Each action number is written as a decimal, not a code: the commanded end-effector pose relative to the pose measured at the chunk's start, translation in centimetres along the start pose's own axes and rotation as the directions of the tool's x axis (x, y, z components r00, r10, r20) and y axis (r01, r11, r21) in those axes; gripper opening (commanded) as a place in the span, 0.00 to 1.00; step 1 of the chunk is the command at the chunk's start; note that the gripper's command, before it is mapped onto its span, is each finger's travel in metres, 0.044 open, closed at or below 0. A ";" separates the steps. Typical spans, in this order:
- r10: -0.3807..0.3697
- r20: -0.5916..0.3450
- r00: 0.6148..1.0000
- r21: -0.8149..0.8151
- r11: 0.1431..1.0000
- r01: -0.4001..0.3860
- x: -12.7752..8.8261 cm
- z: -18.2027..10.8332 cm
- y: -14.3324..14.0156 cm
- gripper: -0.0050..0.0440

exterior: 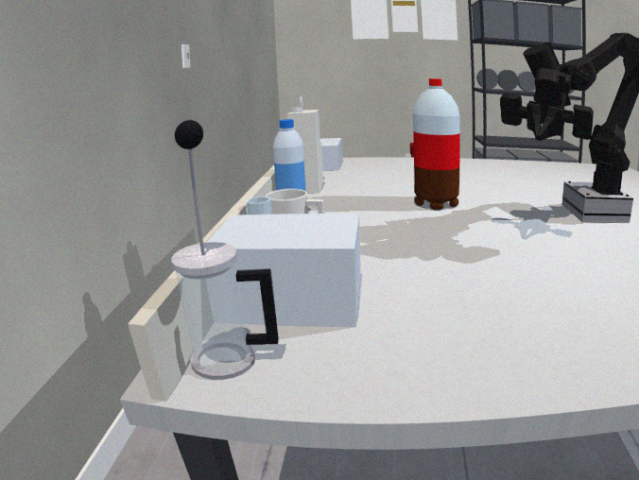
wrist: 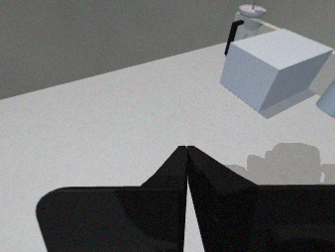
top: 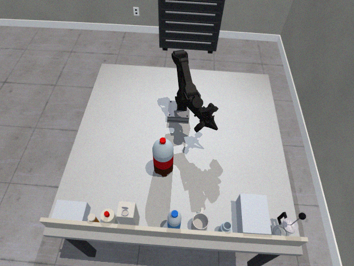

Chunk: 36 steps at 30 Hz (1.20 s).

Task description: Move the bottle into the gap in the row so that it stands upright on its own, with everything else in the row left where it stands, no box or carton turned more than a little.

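The bottle (top: 162,157) (exterior: 436,149) is a tall cola bottle with a red cap and red label. It stands upright alone in the middle of the table. The row runs along the table's edge by the low rail. Its gap (top: 151,220) lies between a white carton (top: 125,212) (exterior: 308,146) and a small blue-capped bottle (top: 174,218) (exterior: 288,157). My gripper (top: 213,125) (exterior: 542,126) (wrist: 185,153) is shut and empty. It hangs in the air near the arm's base, well behind and to the right of the cola bottle in the top view.
The row also holds a flat box (top: 69,210), a small jar (top: 91,218), a red-capped jar (top: 107,214), a mug (top: 199,221) (exterior: 286,201), a small cup (top: 225,226) (exterior: 258,205), a large pale box (top: 254,212) (exterior: 289,268) (wrist: 275,69) and a French press (top: 287,224) (exterior: 203,258) (wrist: 248,20). The arm's base plate (top: 177,114) (exterior: 596,202) is bolted mid-table.
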State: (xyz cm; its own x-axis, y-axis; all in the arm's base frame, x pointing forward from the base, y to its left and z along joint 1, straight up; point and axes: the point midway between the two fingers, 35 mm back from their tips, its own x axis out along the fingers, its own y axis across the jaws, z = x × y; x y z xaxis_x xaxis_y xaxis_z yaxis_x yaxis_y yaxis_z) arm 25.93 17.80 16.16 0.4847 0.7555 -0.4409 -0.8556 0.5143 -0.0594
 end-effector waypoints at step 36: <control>-0.791 -0.235 0.565 0.411 0.445 0.796 -24.2 1.6 -13.6 0.00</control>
State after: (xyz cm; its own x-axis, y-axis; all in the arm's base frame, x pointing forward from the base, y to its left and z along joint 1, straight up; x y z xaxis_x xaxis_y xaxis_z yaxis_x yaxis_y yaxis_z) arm 26.10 -6.70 29.14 0.9054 -0.0747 -0.4180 0.0771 0.9970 -0.0111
